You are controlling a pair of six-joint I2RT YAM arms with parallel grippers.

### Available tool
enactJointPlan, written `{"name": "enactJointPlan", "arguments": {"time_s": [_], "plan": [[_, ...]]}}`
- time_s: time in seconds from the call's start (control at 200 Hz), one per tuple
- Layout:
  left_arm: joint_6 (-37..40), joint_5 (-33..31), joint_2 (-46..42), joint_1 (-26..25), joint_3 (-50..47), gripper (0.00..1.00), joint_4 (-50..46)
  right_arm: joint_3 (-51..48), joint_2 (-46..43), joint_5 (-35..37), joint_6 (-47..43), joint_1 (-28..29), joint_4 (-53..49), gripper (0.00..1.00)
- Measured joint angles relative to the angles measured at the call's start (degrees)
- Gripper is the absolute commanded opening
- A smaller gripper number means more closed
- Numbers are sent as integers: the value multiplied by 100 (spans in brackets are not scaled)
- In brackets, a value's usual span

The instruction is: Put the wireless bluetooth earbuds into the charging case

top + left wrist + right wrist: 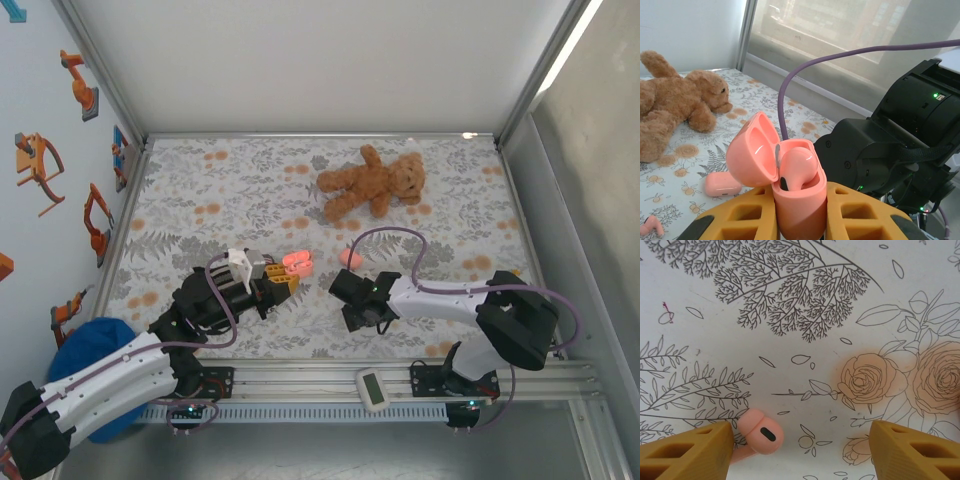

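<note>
Beneath the right gripper [801, 452], standing spread, an earbud [760, 432] is lying off-centre, just beside one jaw; closing from here could be knocking it away; the left gripper [800, 222] is pinching the open charging case [797, 200].

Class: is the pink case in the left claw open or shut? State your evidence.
Open: the case has its lid swung back to the left, exposing one earbud seated inside.
</note>
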Motion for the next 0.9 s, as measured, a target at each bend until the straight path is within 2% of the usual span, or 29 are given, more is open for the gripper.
{"name": "enactJointPlan", "arguments": {"time_s": [0.546, 0.896], "plan": [[0, 2, -15, -2, 0, 10, -4, -175, -474, 203, 26, 0, -409, 70], [0, 2, 15, -4, 0, 10, -4, -92, -551, 94, -22, 0, -122, 74]]}}
